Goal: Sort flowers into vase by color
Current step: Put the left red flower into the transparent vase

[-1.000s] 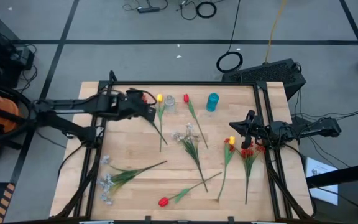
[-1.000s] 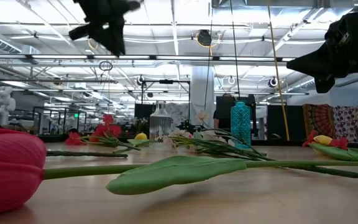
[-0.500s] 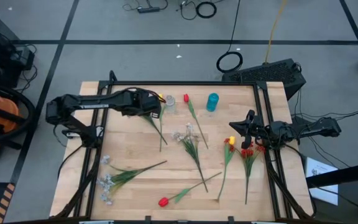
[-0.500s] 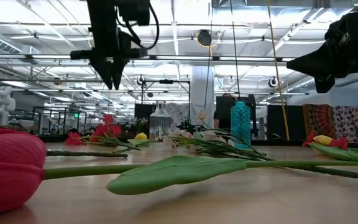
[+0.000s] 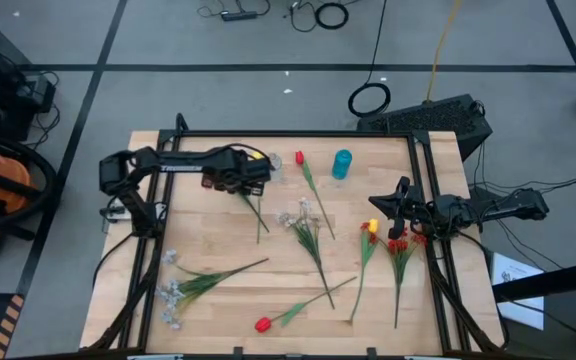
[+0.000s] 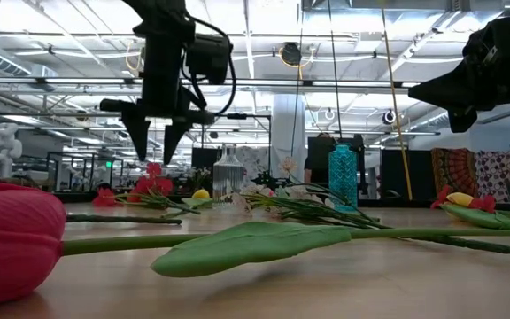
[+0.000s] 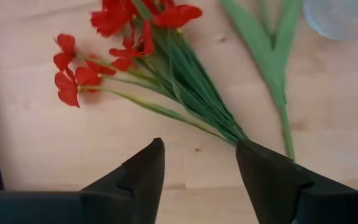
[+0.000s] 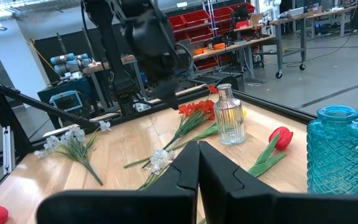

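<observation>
Left gripper (image 7: 199, 163), fingers spread, hangs over the red cluster flower (image 7: 160, 62) (stem running diagonally, blooms toward the table's left-rear corner).

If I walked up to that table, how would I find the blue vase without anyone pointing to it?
Start at the wooden table and look along its far edge, where two vases stand. The blue vase is the one nearer the right arm, with a red tulip lying between it and the clear glass vase. It is the only turquoise thing there, with a diamond-patterned surface.
</observation>
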`<state>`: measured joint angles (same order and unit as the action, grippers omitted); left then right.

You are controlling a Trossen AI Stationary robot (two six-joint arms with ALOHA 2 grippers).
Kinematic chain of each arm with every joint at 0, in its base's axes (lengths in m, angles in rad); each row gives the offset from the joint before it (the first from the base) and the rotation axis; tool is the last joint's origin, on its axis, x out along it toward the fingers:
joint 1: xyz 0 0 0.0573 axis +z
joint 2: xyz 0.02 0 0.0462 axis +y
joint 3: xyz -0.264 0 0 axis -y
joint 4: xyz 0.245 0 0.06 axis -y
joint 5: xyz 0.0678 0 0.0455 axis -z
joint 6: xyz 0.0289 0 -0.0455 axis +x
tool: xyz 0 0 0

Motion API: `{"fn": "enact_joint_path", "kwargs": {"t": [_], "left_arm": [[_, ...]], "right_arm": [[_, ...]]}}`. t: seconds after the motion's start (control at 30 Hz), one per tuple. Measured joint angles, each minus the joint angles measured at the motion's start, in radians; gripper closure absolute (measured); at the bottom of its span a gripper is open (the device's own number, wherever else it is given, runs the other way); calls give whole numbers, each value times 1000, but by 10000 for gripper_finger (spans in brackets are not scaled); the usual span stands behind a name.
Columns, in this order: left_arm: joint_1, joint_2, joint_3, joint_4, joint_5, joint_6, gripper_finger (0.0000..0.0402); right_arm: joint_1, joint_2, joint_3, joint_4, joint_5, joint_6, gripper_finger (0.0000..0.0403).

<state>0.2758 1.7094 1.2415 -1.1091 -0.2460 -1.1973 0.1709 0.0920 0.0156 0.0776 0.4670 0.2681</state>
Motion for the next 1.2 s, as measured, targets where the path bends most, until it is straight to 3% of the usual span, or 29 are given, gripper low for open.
{"fn": "enact_joint_path", "kwargs": {"t": [0.3,0.57,0.97,1.1,1.2], "left_arm": [[67,67,0,2,54,-88,178],[119,118,0,52,37,-90,178],[167,226,-13,82,124,-80,178],[168,244,-9,80,159,-58,194],[162,245,-10,82,168,-58,228]], "right_arm": [[0,0,0,0,0,0,403],[0,0,0,0,0,0,403],[0,0,0,0,0,0,403],[0,0,0,0,0,0,403],[0,0,0,0,0,0,403]]}}
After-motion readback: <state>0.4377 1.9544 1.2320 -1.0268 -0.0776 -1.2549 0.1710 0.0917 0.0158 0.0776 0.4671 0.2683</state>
